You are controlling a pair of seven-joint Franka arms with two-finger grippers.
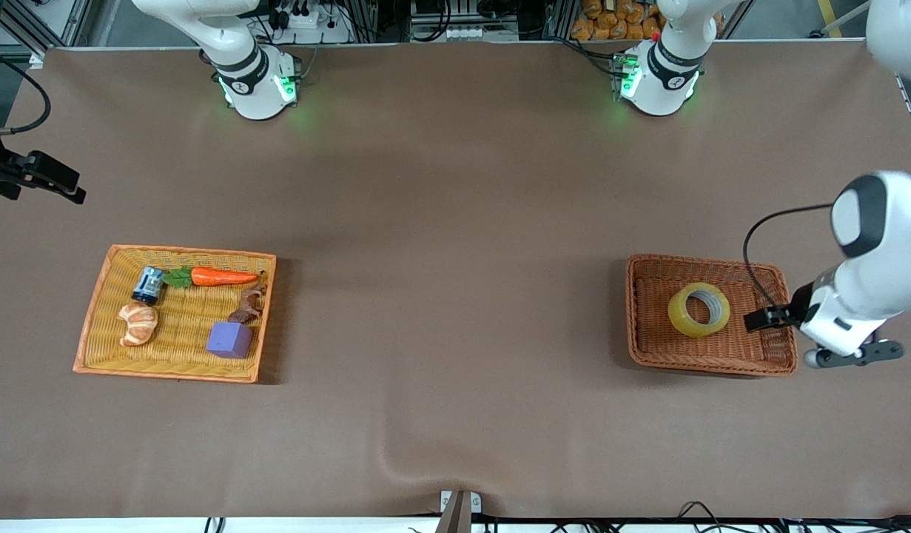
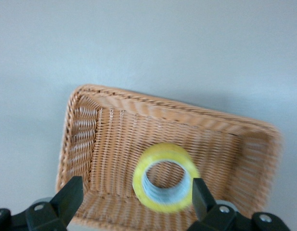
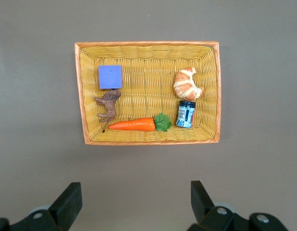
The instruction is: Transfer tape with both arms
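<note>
The tape [image 1: 698,309], a yellowish roll with a grey-white core, lies flat in the brown wicker basket [image 1: 710,363] toward the left arm's end of the table. My left gripper [image 1: 760,319] hangs over the basket's outer rim, pointing straight down. In the left wrist view my left gripper [image 2: 136,187] is open and empty, with the tape [image 2: 162,151] showing between its fingers in the basket [image 2: 90,144]. My right gripper [image 1: 69,189] waits high over the table toward the right arm's end. In the right wrist view it [image 3: 135,188] is open and empty.
A yellow wicker tray [image 1: 92,333] toward the right arm's end holds a purple cube [image 1: 229,340], a carrot [image 1: 222,277], a croissant [image 1: 138,323], a small jar [image 1: 148,285] and a brown toy animal [image 1: 249,305]. The tray [image 3: 148,140] also shows below the right gripper.
</note>
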